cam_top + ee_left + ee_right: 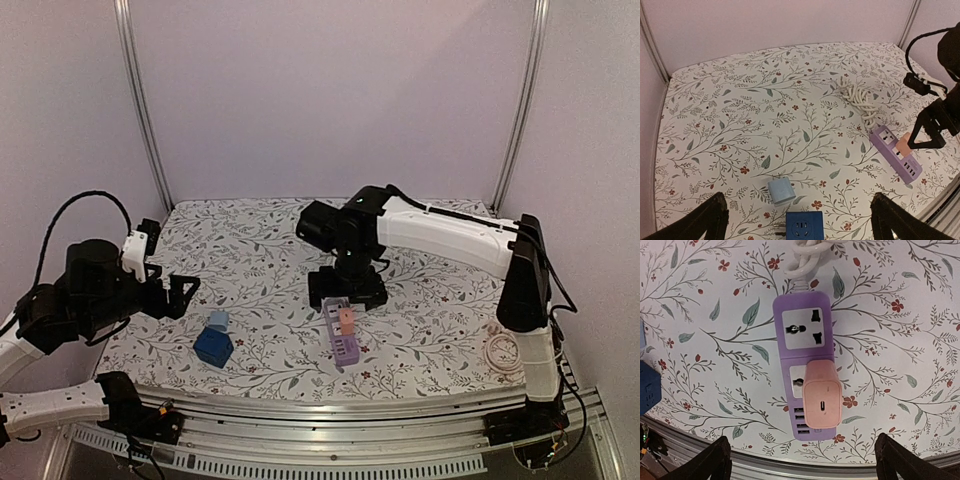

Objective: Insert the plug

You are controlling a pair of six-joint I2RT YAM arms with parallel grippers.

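A purple power strip lies on the floral table near its front edge; it also shows in the top view and the left wrist view. A pink plug stands upright in its second socket, also seen in the top view and the left wrist view. My right gripper hangs open above the strip, touching nothing. My left gripper is open and empty at the left, above a light blue plug and a dark blue cube adapter.
The strip's coiled white cord lies behind it. The blue cube and light blue plug sit at the front left. A white ring-shaped object lies at the front right. A metal rail runs along the table's front edge.
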